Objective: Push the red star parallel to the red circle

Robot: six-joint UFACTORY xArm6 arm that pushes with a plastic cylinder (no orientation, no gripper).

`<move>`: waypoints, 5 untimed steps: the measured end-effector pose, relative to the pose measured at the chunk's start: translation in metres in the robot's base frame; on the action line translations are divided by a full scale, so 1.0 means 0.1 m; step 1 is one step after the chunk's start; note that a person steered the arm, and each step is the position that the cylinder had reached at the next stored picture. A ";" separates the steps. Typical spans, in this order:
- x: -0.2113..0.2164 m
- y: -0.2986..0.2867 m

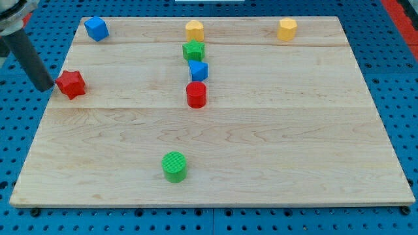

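Observation:
The red star lies near the board's left edge, at about the same height in the view as the red circle, which stands at the board's middle. My tip is just left of the red star, touching or nearly touching its left side. The dark rod rises from it toward the view's top left.
A blue block sits at the top left. A yellow block, a green star and a blue block form a column above the red circle. A yellow block is at the top right. A green circle is near the bottom. The wooden board lies on a blue pegboard.

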State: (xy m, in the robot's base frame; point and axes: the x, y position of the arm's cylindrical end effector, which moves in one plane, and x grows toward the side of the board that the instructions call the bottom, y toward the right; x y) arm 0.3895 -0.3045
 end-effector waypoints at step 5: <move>0.05 1.16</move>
